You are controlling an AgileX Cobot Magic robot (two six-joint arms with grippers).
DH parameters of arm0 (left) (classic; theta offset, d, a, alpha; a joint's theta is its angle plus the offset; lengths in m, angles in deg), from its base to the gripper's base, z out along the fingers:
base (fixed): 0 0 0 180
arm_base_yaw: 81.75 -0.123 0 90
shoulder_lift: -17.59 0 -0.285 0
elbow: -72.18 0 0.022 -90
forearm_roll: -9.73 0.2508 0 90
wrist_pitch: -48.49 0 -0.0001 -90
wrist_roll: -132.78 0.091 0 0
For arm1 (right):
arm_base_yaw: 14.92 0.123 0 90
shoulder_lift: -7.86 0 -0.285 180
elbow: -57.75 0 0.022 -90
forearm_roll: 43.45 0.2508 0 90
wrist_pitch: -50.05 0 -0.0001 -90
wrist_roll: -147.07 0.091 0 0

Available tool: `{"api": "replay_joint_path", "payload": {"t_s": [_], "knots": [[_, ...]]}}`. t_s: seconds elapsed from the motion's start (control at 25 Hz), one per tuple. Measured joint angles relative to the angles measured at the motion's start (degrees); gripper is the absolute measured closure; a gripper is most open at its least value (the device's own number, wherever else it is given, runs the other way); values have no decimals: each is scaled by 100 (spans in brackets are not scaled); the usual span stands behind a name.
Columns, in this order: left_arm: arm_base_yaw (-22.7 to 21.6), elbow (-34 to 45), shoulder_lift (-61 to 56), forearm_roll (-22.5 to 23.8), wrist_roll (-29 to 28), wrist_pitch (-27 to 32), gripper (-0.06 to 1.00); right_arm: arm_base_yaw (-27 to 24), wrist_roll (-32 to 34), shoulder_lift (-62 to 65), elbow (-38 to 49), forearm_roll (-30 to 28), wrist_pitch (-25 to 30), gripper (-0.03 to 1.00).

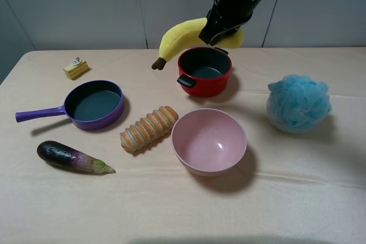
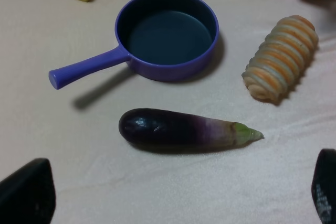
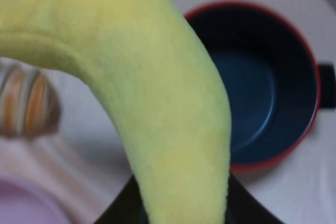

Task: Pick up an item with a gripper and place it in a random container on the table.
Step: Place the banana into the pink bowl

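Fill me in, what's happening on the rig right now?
The right gripper is shut on the banana, holding it in the air beside and above the red pot at the back of the table. The pink bowl sits empty, nearer the front. The left gripper is open and holds nothing, hovering tilted toward the eggplant beside the purple pan.

The banana (image 1: 180, 35) is being held aloft above the rear edge of the pot (image 1: 205, 71), apparently clear of it. In front of the pot, the bowl (image 1: 209, 141) is being flanked by the roll (image 1: 148, 128) at left and the puff (image 1: 298, 102) at right; the eggplant (image 1: 71, 157) is being shown before the pan (image 1: 94, 104).
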Motion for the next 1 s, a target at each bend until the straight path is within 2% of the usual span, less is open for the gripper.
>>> {"api": "replay_joint_path", "payload": {"t_s": [0.76,1.0], "knots": [[0,0,0,0,0,0,-5,-6,454,1939,2537,145,-330,83],[0,0,0,0,0,0,-5,96,472,2035,3172,389,-726,83]]}}
